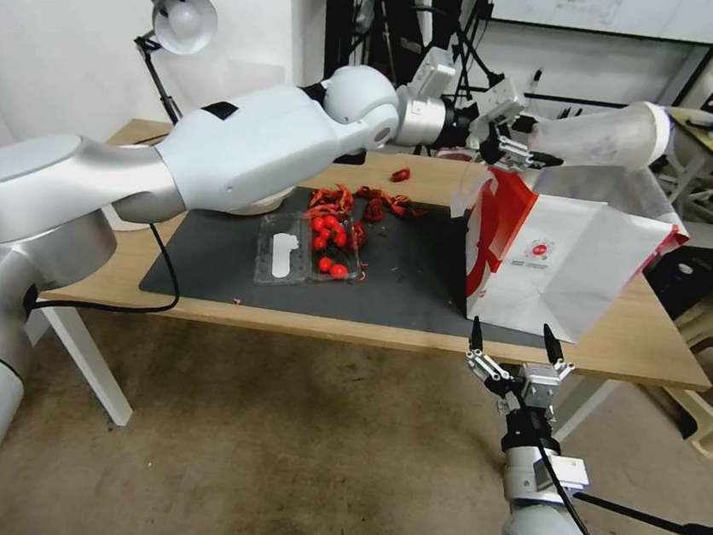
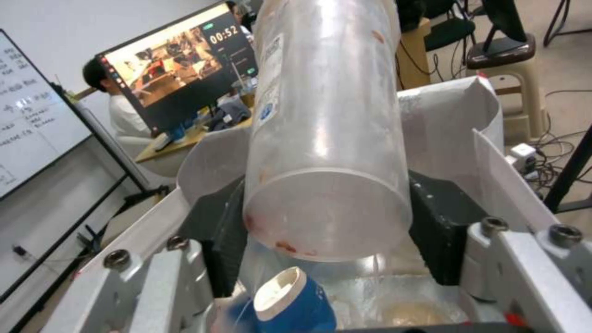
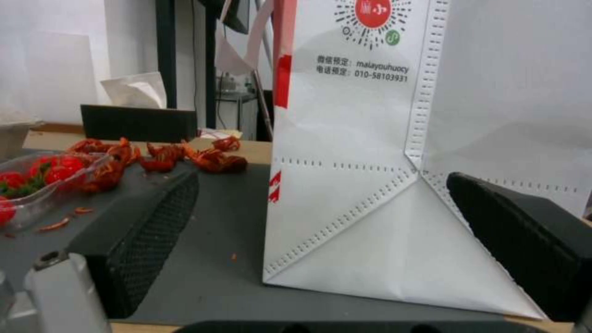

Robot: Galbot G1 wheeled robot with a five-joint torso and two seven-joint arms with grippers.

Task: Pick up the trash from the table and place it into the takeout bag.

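From the head camera you see your left gripper (image 1: 520,153) reaching across the table (image 1: 198,305) to a spot above the mouth of the takeout bag (image 1: 570,275), releasing a clear tall cup (image 1: 599,136) that lies tilted on its side over the bag's top edge. The bag stands on the right end of the dark mat (image 1: 405,290), close to the table's near edge. Left of it on the mat lie a clear clamshell of red tomatoes (image 1: 315,250) and scattered red shell scraps (image 1: 368,202), with open mat between them and the bag. Your right gripper (image 1: 516,337) hangs just off the near table edge, in front of the bag, fingers spread wide and holding nothing.

On the left wrist camera, the clear tall cup (image 2: 327,138) sits squarely between the black pads (image 2: 447,222), which are opening to let it go. Below it, inside the foil-lined bag, lies a blue-and-white paper cup (image 2: 293,303).

On the right wrist camera, the takeout bag (image 3: 382,185) fills the gap ahead of the open fingers (image 3: 145,231), not touching them.
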